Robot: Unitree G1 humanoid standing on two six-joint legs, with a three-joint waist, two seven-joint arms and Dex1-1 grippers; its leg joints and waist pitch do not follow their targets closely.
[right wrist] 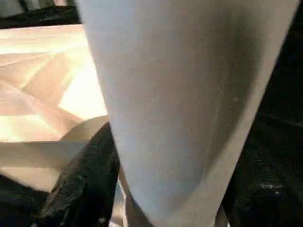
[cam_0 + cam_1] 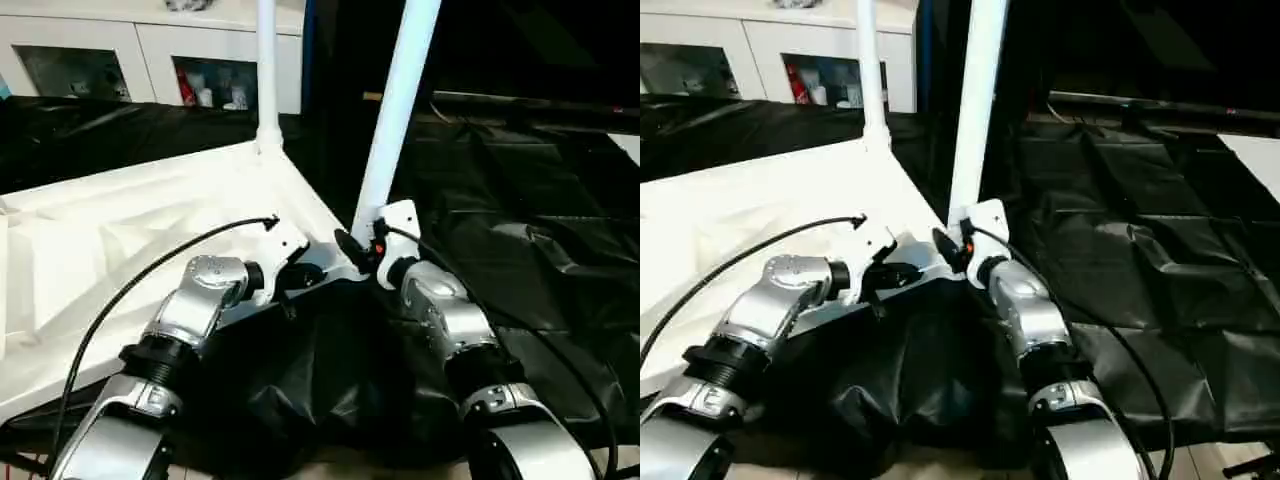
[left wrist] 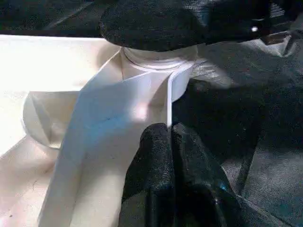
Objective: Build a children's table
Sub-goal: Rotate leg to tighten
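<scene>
1. The black sheet covers the surface all round the work, creased and glossy, and bunches up in folds between the two silver forearms.
2. The tabletop lies upside down on the black sheet on the robot's left side, its ribbed underside facing up and one rounded corner reaching toward the middle of the head views.
3. The white cabinet with glass doors stands at the far edge, behind the tabletop.
4. The near leg rises from the near corner socket, leaning slightly to the right in the head views.
5. The far leg stands upright in the corner socket further along the same edge of the tabletop.
6. The right end effector sits at the base of the near leg; in its wrist view a black finger lies against the side of the leg, the jaws spread to about the leg's width around it.
7. The left end effector has its two black fingers closed on the tabletop's thin rim wall, pinching it between them just beside the near corner socket.
</scene>
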